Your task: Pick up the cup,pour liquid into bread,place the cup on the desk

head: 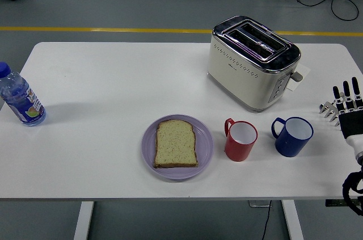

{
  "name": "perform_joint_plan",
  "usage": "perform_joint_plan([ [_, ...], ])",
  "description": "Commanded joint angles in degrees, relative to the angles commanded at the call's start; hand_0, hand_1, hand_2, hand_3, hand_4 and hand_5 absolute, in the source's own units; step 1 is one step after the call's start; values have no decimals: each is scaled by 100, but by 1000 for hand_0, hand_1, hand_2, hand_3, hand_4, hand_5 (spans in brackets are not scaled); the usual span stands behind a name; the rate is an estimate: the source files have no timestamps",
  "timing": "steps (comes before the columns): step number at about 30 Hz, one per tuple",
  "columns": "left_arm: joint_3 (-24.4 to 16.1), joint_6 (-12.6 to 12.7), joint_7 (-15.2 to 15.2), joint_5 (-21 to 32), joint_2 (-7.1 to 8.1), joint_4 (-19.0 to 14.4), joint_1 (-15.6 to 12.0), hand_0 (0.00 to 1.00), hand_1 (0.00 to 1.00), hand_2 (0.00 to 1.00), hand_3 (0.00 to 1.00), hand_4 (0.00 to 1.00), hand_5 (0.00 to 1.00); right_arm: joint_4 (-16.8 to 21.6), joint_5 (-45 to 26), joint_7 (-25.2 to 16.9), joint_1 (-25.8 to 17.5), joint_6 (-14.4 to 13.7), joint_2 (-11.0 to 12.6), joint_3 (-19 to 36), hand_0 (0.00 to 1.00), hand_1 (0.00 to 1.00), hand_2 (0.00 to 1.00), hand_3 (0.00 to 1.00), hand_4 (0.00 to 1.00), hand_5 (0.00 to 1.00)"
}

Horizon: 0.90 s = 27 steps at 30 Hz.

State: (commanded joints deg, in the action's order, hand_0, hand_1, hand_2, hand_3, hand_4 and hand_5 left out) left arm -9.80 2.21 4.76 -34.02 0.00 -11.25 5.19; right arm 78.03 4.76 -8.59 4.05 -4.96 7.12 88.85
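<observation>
Hovering rt hand [346, 106], fingers spread, nr blue cup [292, 136].

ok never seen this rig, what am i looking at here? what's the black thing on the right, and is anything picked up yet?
This is a single view from a camera on the robot's head, looking down over a white table. The black thing at the right edge is the robot's right hand, five fingers spread, holding nothing. The left hand is out of view. On the table: a slice of bread on a purple plate, a red cup, a blue cup, a toaster behind them, and a water bottle far left. Both cups stand untouched.
</observation>
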Motion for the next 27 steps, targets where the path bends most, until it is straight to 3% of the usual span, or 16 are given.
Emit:
perform_joint_plan([
  [27, -55, -1, 2, -22, 0, -4, 58, 636, 645, 656, 547, 321, 842, -58, -171, -3, 39, -49, -42, 37, 678, 610, 666, 628, 613, 284],
])
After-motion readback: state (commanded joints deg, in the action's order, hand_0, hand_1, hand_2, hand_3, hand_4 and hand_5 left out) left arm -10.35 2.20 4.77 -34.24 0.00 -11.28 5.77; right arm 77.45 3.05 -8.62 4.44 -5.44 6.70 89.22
